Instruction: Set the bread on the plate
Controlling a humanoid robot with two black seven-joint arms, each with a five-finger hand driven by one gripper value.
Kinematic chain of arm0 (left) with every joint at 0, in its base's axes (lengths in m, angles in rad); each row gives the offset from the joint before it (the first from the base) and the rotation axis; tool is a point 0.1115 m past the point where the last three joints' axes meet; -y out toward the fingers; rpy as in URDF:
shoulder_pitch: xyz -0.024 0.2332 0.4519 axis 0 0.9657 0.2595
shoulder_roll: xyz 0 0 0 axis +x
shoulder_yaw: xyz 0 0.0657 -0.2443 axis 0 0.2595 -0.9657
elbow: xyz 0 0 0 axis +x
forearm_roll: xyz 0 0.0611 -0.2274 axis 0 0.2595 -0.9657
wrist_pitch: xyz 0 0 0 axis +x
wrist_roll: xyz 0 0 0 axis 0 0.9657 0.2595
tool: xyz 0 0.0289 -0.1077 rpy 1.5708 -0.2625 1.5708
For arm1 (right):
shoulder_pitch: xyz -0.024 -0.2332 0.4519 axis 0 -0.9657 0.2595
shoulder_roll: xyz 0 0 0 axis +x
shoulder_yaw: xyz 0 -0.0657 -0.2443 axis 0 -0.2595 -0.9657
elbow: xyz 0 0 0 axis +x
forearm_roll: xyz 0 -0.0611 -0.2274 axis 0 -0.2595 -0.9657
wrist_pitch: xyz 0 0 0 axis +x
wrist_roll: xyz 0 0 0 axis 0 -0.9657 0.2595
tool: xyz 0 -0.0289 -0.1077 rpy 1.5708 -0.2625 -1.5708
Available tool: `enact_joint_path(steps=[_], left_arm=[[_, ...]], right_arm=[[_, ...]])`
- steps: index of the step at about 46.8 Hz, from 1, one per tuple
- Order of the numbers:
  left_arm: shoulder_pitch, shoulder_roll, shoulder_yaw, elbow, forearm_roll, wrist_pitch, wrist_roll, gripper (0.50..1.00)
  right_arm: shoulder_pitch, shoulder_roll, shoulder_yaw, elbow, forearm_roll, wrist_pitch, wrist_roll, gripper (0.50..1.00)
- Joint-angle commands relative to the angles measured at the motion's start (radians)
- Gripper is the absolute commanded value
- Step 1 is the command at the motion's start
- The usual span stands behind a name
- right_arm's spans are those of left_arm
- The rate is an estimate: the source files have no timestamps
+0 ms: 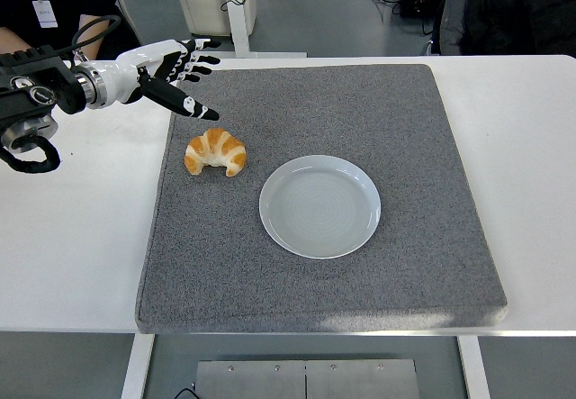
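Left hand [176, 75] open, fingers spread, above the golden crescent croissant [215, 151]. A shallow grasp could drop it short of the round grey-blue plate [319, 205].

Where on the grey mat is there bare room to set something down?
The grey felt mat is bare right of the pale round plate, along its front edge, and across its far right. The only crowded spot is the far left corner, where the left hand hovers above the golden croissant.

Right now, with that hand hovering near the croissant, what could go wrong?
The left hand, fingers spread, is above and behind the croissant, not yet on it, so it may nudge it away across the grey mat. The croissant's curved, flaky shape could crush or slip. The plate sits close, so a knock could shift it.
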Motion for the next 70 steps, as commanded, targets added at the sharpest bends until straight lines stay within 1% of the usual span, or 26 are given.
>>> enact_joint_path(steps=[1, 6, 16, 20, 23, 29, 42, 51, 57, 64, 70], left_arm=[[0.008, 0.015, 0.0, -0.012, 0.096, 0.0, 0.0, 0.969], [0.027, 0.023, -0.003, -0.012, 0.204, 0.003, -0.003, 0.969], [0.087, 0.024, -0.012, -0.006, 0.282, 0.02, -0.014, 0.969], [0.113, 0.021, -0.015, 0.003, 0.307, 0.044, -0.024, 0.969], [0.13, 0.014, -0.021, 0.005, 0.31, 0.077, -0.04, 0.969], [0.166, -0.011, -0.024, 0.005, 0.31, 0.118, -0.044, 0.969], [0.188, -0.061, -0.023, 0.024, 0.313, 0.183, -0.057, 0.969], [0.189, -0.109, -0.02, 0.095, 0.316, 0.192, -0.06, 0.969], [0.196, -0.124, -0.018, 0.12, 0.317, 0.192, -0.072, 0.969], [0.203, -0.137, -0.02, 0.133, 0.319, 0.192, -0.074, 0.968], [0.216, -0.161, -0.018, 0.167, 0.319, 0.192, -0.087, 0.968]], right_arm=[[0.0, 0.0, 0.0, 0.0, 0.001, 0.0, 0.0, 1.0], [0.0, 0.0, 0.0, 0.0, 0.0, 0.0, 0.0, 1.0], [0.0, 0.0, 0.0, 0.0, 0.0, 0.0, 0.0, 1.0], [0.0, 0.0, 0.0, 0.0, 0.0, 0.0, 0.0, 1.0], [0.0, 0.0, 0.0, 0.0, 0.001, 0.0, 0.0, 1.0], [0.0, 0.0, 0.0, 0.0, 0.0, 0.0, 0.0, 1.0], [0.0, 0.0, -0.002, 0.0, 0.0, 0.0, 0.0, 1.0], [0.0, 0.0, -0.002, 0.0, 0.001, 0.0, 0.0, 1.0], [0.0, 0.0, -0.002, 0.0, 0.001, 0.0, 0.0, 1.0], [0.0, 0.0, -0.002, 0.0, 0.0, 0.0, 0.0, 1.0], [0.0, 0.0, 0.0, 0.001, 0.001, 0.0, 0.0, 1.0]])
